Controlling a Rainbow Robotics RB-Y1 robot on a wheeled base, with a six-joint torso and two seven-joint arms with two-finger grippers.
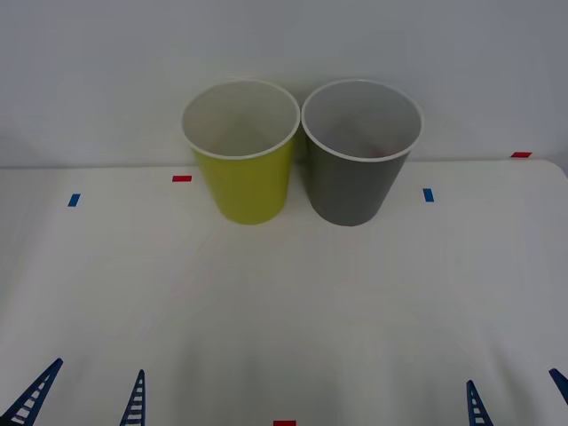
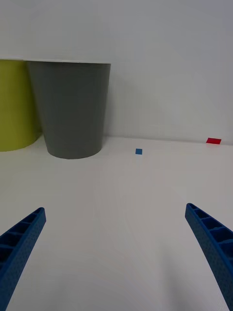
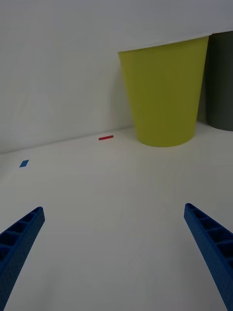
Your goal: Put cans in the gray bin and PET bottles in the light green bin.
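Front view, left to right. The left gripper point(image 1: 84, 399) sat at the lower left corner of the frame, its blue ribbed fingers point(image 3: 19, 240) spread apart and grasping nothing. Upper centre, the light green bin point(image 1: 244, 177) stood upright on the white table point(image 1: 284, 311), just beside the gray bin point(image 1: 355, 182) to its right; whether the two rims touched could not be told. A faint reddish patch low inside the gray bin, possibly the red can point(image 1: 383, 151), was too indistinct to identify. The right gripper point(image 1: 519, 395) sat at the lower right corner, fingers point(image 2: 213, 243) likewise released and empty. Small blue and red tape marks point(image 1: 182, 178) dotted the tabletop.
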